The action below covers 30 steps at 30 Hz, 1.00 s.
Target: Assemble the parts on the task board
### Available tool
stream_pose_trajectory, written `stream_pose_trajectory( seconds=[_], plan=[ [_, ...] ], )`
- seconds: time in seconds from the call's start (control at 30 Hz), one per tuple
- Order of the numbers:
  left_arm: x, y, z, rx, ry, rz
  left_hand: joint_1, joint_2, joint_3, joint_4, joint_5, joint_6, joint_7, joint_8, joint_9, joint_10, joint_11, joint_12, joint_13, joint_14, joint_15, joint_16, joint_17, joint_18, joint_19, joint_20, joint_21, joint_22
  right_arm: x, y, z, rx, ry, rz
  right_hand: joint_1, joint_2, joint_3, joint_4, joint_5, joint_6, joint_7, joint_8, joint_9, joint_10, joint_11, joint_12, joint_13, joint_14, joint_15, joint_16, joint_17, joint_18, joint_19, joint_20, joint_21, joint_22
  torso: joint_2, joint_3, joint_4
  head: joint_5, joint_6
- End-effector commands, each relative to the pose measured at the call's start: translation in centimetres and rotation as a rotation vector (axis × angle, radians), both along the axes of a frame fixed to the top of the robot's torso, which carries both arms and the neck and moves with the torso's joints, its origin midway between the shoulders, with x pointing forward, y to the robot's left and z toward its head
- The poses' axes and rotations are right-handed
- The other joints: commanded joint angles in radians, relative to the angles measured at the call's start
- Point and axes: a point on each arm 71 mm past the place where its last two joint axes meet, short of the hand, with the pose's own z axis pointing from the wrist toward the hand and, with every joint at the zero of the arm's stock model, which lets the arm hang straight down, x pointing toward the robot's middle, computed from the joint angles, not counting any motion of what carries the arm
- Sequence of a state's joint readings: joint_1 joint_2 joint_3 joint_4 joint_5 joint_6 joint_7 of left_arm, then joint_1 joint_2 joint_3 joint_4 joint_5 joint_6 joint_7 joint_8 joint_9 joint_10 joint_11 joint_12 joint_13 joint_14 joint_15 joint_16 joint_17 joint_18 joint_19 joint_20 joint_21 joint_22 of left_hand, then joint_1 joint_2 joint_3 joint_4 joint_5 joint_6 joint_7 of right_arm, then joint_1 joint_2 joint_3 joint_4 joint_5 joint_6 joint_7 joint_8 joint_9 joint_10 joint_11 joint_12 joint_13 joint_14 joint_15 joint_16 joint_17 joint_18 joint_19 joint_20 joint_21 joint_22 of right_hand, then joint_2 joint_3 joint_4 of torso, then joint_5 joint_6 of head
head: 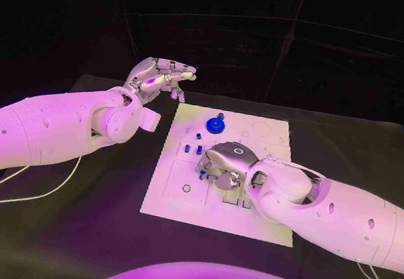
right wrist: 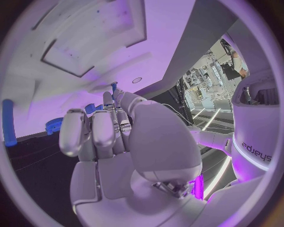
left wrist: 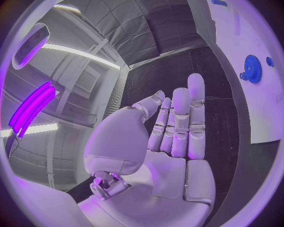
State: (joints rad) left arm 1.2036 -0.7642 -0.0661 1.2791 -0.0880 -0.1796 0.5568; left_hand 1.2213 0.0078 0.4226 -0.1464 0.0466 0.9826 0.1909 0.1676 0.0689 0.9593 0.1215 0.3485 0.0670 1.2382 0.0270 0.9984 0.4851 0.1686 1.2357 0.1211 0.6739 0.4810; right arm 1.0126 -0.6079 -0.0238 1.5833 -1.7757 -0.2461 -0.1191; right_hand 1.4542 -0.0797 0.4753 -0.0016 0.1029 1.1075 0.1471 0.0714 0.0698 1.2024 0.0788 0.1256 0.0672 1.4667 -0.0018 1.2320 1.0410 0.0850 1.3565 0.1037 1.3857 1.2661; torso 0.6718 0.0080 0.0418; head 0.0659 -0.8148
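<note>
The right hand (head: 227, 164) lies nearest, low over the middle of the task board (head: 180, 205), its back turned up and its fingers bent down toward the plate; from the head view and the right wrist view alike I cannot tell whether the fingertips pinch anything. The board is a white rectangular plate on the black table (head: 73, 234), cut with shallow recesses and holes; in the right wrist view one large angular recess (right wrist: 77, 47) shows bare. A blue gear (head: 215, 123) stands on the board's far half, well beyond the right hand, and a few small blue pegs (head: 188, 149) sit in the plate just to the side of that hand's knuckles. In the right wrist view a blue cylinder (right wrist: 7, 122) lies off to one side, a blue gear's toothed rim (right wrist: 54, 125) peeks out behind the fingers, and a thin blue pin (right wrist: 113, 87) stands just past the fingertips. The left hand (head: 158, 76) hovers raised beyond the board's far left corner, apart from the gear, holding nothing; the left wrist view shows its fingers (left wrist: 188, 118) straight and side by side, palm open.
</note>
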Motion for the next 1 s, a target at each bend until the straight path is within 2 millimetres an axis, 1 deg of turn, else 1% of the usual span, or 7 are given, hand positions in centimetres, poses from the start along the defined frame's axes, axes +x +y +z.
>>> stream_pose_trajectory(
  seconds=[0.03, 0.53, 0.63, 0.7, 0.73, 0.83, 1.0],
  plan=[
    [0.02, -0.13, 0.15, -0.01, -0.002, -0.01, 0.005, -0.004, -0.001, -0.004, 0.003, -0.007, 0.001, 0.006, -0.001, -0.007, -0.001, 0.005, 0.0, -0.005, 0.0, -0.003, -0.002, 0.014, -0.009, 0.001, -0.007, -0.002, -0.07, 0.16, -0.02, -0.023, -0.005, 0.012, -0.014, -0.004, 0.001, -0.004, 0.004, 0.003, 0.006, 0.001, 0.001, 0.003, 0.002, -0.006, 0.002, 0.019, -0.001, 0.003, -0.001, -0.011, 0.001, 0.002, 0.0, 0.0, 0.0, -0.0005, 0.0001, 0.0, -0.001],
    [0.0, -0.11, 0.15, -0.009, 0.0, -0.01, 0.005, -0.004, -0.001, -0.004, 0.003, -0.007, 0.001, 0.006, -0.001, -0.007, -0.001, 0.005, 0.0, -0.005, 0.0, -0.003, -0.002, 0.014, -0.009, 0.001, -0.007, -0.002, -0.29, 0.44, -0.25, -0.054, 0.018, 0.032, -0.03, -0.012, -0.005, -0.006, 0.009, 0.003, 0.004, 0.001, 0.002, 0.004, 0.001, -0.007, 0.002, 0.018, -0.001, 0.001, -0.007, -0.01, -0.001, 0.002, -0.002, -0.002, 0.0, -0.0004, 0.0002, 0.001, -0.004],
    [-0.01, -0.13, 0.15, -0.009, 0.0, -0.01, 0.005, -0.004, -0.001, -0.004, 0.003, -0.007, 0.001, 0.006, -0.001, -0.007, -0.001, 0.005, 0.0, -0.005, 0.0, -0.003, -0.002, 0.014, -0.009, 0.001, -0.007, -0.002, -0.28, 0.5, -0.23, -0.051, 0.016, 0.034, -0.045, -0.02, -0.012, -0.004, 0.012, -0.005, 0.007, -0.003, 0.0, -0.015, 0.005, -0.018, -0.002, 0.015, 0.002, -0.004, -0.015, -0.008, -0.007, 0.003, -0.008, -0.01, 0.0, -0.0004, 0.0002, 0.001, -0.004],
    [-0.01, -0.14, 0.14, -0.009, 0.0, -0.01, 0.006, -0.004, -0.001, -0.005, 0.003, -0.007, 0.001, 0.006, -0.001, -0.008, -0.001, 0.005, 0.0, -0.005, 0.0, -0.003, -0.003, 0.014, -0.009, 0.001, -0.008, -0.002, -0.27, 0.54, -0.2, -0.045, 0.016, 0.035, -0.068, -0.032, -0.022, 0.003, 0.021, -0.026, 0.017, -0.009, -0.004, -0.053, 0.016, -0.039, -0.005, 0.011, 0.011, -0.011, -0.027, -0.006, -0.017, 0.008, -0.017, -0.023, 0.0, -0.0007, 0.0003, 0.001, -0.003],
    [-0.01, -0.14, 0.14, -0.009, 0.0, -0.01, 0.006, -0.004, -0.001, -0.005, 0.002, -0.007, 0.001, 0.006, -0.001, -0.008, -0.001, 0.005, 0.0, -0.005, 0.0, -0.003, -0.003, 0.014, -0.009, 0.001, -0.008, -0.003, -0.25, 0.55, -0.17, -0.04, 0.014, 0.035, -0.083, -0.043, -0.033, 0.008, 0.025, -0.047, 0.025, -0.011, -0.006, -0.08, 0.024, -0.051, -0.006, 0.008, 0.018, -0.018, -0.037, -0.004, -0.026, 0.013, -0.025, -0.035, 0.0, -0.0005, 0.0003, 0.0, -0.003],
    [-0.01, -0.14, 0.14, -0.009, 0.001, -0.011, 0.006, -0.004, -0.001, -0.005, 0.002, -0.007, 0.001, 0.006, -0.001, -0.008, -0.001, 0.005, 0.0, -0.005, 0.0, -0.003, -0.003, 0.014, -0.009, 0.001, -0.008, -0.003, -0.19, 0.56, -0.03, -0.02, 0.003, 0.029, -0.105, -0.064, -0.072, 0.012, 0.015, -0.11, 0.026, -0.01, -0.006, -0.153, 0.035, -0.06, -0.004, -0.001, 0.027, -0.039, -0.068, 0.007, -0.059, 0.025, -0.058, -0.081, 0.0, -0.0003, 0.0001, 0.0, -0.002],
    [-0.01, -0.14, 0.13, -0.009, 0.003, -0.012, 0.006, -0.004, -0.001, -0.005, 0.002, -0.008, 0.001, 0.006, -0.001, -0.008, -0.001, 0.005, 0.0, -0.005, 0.0, -0.003, -0.003, 0.014, -0.009, 0.001, -0.008, -0.003, -0.05, 0.43, 0.26, 0.016, -0.02, 0.011, -0.108, -0.06, -0.133, 0.011, 0.014, -0.156, 0.027, -0.009, -0.004, -0.217, 0.041, -0.049, -0.002, -0.003, 0.031, -0.043, -0.079, 0.019, -0.094, 0.031, -0.099, -0.134, 0.0, -0.0003, 0.0002, -0.001, -0.001]
  ],
)
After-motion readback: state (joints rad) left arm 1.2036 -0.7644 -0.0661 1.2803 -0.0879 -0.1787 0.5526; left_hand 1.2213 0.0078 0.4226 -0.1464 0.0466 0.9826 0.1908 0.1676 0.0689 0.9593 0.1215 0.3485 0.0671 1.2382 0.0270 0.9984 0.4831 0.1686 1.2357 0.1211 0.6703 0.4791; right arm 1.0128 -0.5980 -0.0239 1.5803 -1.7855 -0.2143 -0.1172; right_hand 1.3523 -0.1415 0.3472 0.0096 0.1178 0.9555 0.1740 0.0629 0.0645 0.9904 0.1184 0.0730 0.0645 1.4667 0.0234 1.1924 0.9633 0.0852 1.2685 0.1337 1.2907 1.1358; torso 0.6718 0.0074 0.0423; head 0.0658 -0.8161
